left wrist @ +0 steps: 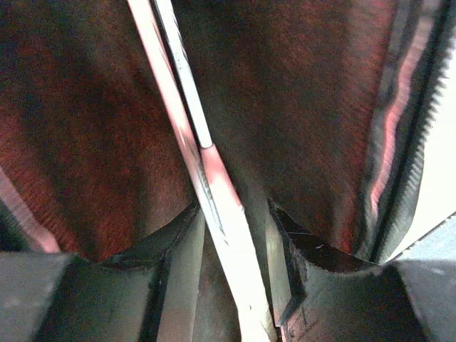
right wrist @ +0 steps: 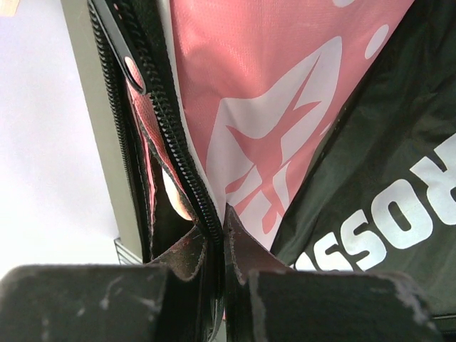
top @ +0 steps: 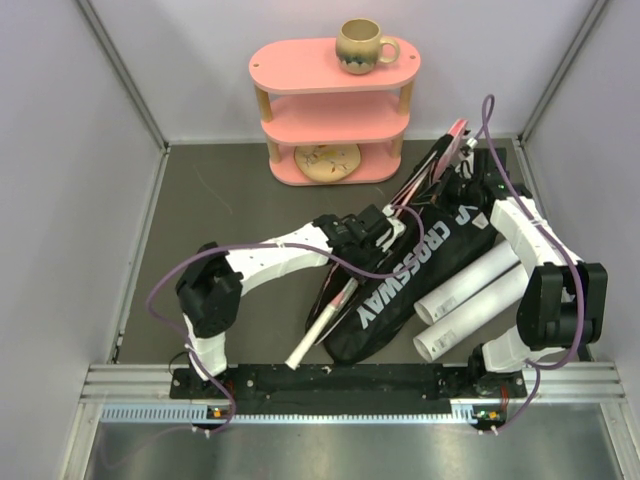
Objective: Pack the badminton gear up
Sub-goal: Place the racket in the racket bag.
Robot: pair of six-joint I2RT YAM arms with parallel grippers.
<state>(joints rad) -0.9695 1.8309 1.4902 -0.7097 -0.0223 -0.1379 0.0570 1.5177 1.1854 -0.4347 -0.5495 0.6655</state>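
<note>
From above, we see the black bag [top: 405,285] lying slantwise on the table [top: 230,200], its white CROSSWAY lettering facing up and its far end raised toward the back right corner, where a pink edge [top: 457,135] shows. Two white tubes [top: 470,300] lie side by side against the bag's right flank. A racket [top: 322,322] sticks out of the bag's left side, its white handle pointing at the near edge. The left gripper [top: 385,225] sits over the bag's mouth where the racket goes in, and the right gripper [top: 458,178] is at the raised far end. A pink shelf [top: 335,110] stands at the back wall with a mug [top: 362,45] on its top tier. From the left wrist, we look into the dark inside of the bag: the racket's thin pink and white shaft [left wrist: 214,185] runs between the fingers [left wrist: 178,285], which stand apart. The shaft lies against one finger, and a dark gap shows between it and the other. From the right wrist, the gripper's fingers [right wrist: 182,256] are pressed together on the zip edge [right wrist: 178,157], pinching it at their tips. Just right of the zip is a pink panel [right wrist: 285,85] with a white pattern, and beyond it black cloth with white letters. That pink panel belongs to the same bag.
</note>
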